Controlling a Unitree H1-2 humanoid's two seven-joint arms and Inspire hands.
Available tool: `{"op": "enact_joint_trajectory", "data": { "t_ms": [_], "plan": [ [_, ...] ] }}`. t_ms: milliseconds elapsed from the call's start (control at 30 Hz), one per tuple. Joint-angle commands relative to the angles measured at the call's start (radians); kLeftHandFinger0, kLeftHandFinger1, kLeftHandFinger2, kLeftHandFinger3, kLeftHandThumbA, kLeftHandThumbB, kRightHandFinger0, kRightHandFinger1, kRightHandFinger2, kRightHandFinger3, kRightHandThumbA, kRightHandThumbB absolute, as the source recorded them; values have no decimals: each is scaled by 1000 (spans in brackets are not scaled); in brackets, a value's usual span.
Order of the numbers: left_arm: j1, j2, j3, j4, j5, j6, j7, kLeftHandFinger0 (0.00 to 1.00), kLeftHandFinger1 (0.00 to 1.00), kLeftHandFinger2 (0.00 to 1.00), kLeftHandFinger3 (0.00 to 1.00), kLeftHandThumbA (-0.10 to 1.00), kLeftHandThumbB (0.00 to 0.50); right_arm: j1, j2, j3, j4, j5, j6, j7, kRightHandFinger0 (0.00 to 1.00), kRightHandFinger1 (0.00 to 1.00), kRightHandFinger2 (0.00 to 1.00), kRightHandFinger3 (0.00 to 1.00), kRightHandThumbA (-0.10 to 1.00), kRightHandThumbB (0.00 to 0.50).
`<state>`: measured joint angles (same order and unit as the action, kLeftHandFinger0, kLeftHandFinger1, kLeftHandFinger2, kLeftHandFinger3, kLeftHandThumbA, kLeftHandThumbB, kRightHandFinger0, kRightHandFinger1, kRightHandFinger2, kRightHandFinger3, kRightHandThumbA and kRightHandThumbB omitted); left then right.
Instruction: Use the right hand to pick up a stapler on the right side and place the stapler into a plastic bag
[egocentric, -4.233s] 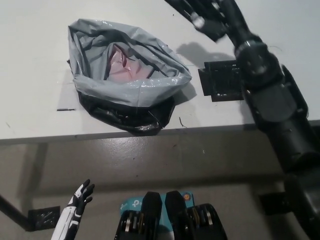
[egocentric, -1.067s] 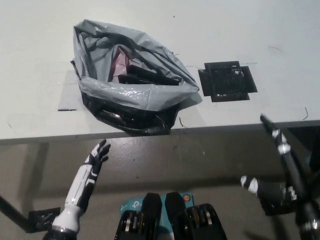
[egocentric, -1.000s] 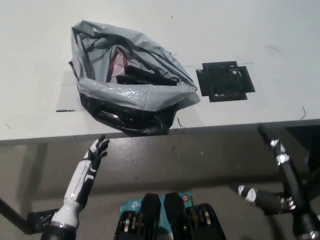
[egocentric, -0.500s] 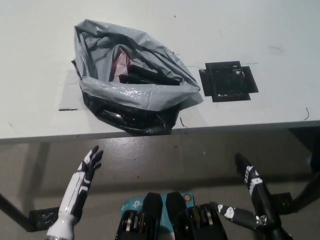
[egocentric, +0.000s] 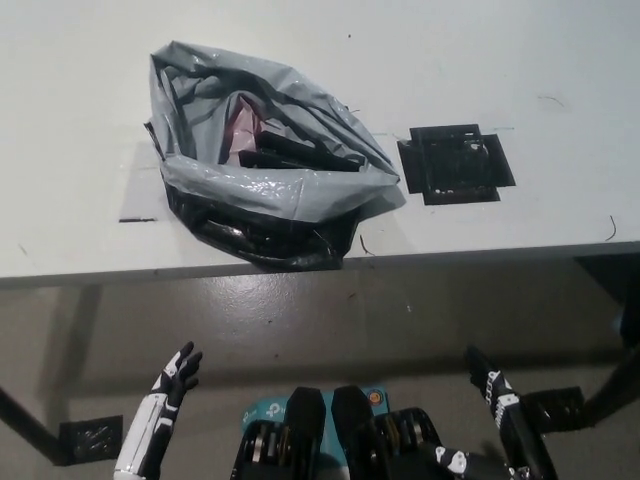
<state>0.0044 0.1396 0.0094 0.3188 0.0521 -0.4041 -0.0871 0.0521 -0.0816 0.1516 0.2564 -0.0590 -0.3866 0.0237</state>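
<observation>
Evidently the placing is done, judging by the head view, the only view supplied; a dark, long body, taken to be the stapler, lies inside the bag, toward its right wall, beside something pink deeper in; the bag's mouth stands open and its front bulges close to the table edge; just right of the bag a black tape square is bare, with nothing on it.

Step in hand, as judged: clearing the right hand away and settling to rest; to do it well, the arm should travel low and well short of the bag, since the thin rim sits near the edge and a brush from below or the front could tug the bag, and the stapler with it, toward the floor; no further touch on the bag seems called for.

Right hand: well below and to the right of the bag, under the table's edge line, over the floor; fingers spread apart, holding nothing, touching nothing.

Left hand: resting well below the bag's left side, also over the floor; fingers apart, empty.
</observation>
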Motion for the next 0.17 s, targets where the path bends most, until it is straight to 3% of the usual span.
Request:
{"op": "enact_joint_trajectory", "data": {
  "t_ms": [0, 133],
  "plan": [
    [4, 11, -6, 2, -6, -41, -5, 1000, 1000, 1000, 1000, 1000, 500, -1, -3, -7, -9, 22, -77, 25, 1000, 1000, 1000, 1000, 959, 243],
    [7, 11, -5, 5, -9, -43, -6, 1000, 1000, 1000, 1000, 1000, 500, -3, -3, -11, -7, 30, -82, 30, 1000, 1000, 1000, 1000, 953, 249]
  ]
}}
